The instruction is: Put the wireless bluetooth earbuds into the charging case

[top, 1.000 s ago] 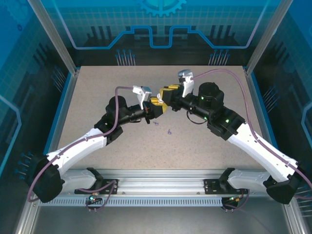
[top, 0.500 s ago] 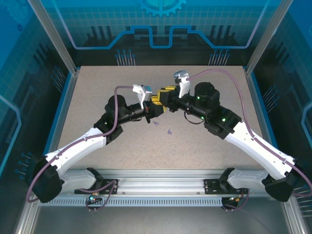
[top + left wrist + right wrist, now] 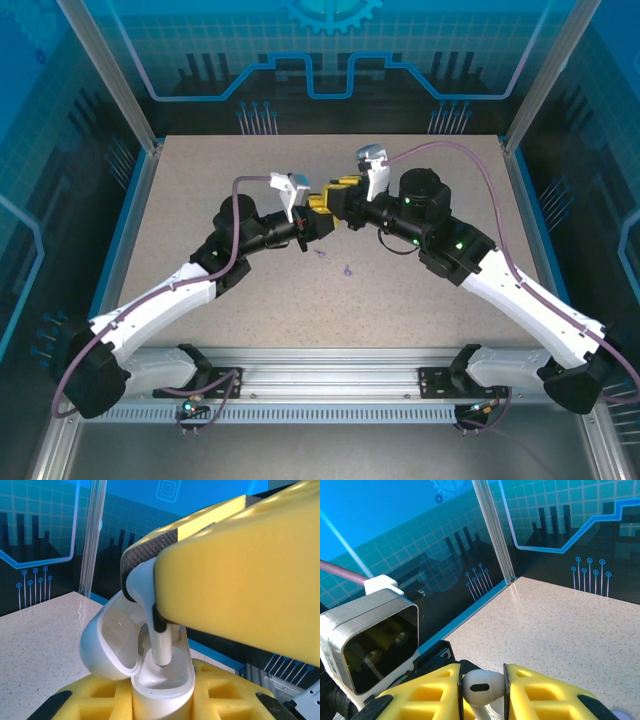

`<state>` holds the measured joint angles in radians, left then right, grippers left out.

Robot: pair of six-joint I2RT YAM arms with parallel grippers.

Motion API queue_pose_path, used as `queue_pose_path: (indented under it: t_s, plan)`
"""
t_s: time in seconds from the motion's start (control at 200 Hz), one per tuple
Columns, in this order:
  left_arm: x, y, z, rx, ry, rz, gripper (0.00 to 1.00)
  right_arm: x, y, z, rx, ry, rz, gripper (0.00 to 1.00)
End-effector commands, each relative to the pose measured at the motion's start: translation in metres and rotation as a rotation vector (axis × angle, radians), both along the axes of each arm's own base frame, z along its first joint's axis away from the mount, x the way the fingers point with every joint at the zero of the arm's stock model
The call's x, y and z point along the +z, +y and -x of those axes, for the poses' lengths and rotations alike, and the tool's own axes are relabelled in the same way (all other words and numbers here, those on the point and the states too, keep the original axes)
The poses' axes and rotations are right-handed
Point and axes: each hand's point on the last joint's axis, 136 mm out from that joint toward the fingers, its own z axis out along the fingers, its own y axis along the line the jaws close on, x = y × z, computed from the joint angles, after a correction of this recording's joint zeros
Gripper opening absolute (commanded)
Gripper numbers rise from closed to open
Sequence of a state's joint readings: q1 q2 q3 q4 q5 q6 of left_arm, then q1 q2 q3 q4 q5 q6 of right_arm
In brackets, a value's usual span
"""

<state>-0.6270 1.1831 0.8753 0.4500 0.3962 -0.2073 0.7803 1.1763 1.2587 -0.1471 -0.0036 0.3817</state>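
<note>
White glossy plastic on both pieces, so I judge them light, stiff and slippery. The case (image 3: 162, 685) stands upright, clamped low on its body between the yellow foam fingers of the left hand (image 3: 162, 705). It is held above the tabletop (image 3: 330, 310), between the two arms. Its lid (image 3: 107, 647) is swung back to the left, leaving the wells open.

The right hand (image 3: 481, 687) pinches one earbud (image 3: 145, 587) by its rounded head. The stem (image 3: 161, 647) points down, with its tip at or just inside a well of the case. Whether it touches the bottom I cannot tell.

The earbud likely weighs next to nothing. Its head is smooth and curved, so a hard squeeze there could make it twist or slip out, though the foam pads should help. The stem is the thin part and should not be levered sideways against the well's rim. A straight push down along the stem looks safest.

The case is best held low on the body, as now, away from the hinge. The lid looks the weakest part, and a knock could swing it shut on the stem.

A small lavender piece (image 3: 347, 270) lies on the tabletop nearer the arm bases, too small to identify.
</note>
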Motion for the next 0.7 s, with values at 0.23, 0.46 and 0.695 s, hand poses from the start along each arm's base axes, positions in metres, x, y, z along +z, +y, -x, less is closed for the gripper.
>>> queue_pose_path:
  t_s: [0.23,0.46,0.695]
  plan:
    - [0.0444,0.0054,0.0081,0.01,-0.085,0.068,0.04,0.0169,0.0008,0.0127,0.035,-0.048,0.009,0.25]
    - [0.0474,0.0055,0.0087,0.008,-0.087,0.067,0.04,0.0137,0.005,0.0141,0.052,-0.039,0.029,0.27]
    - [0.0466,0.0055,0.0081,0.011,-0.088,0.063,0.04,0.012,0.0044,0.0135,0.045,-0.04,0.041,0.29]
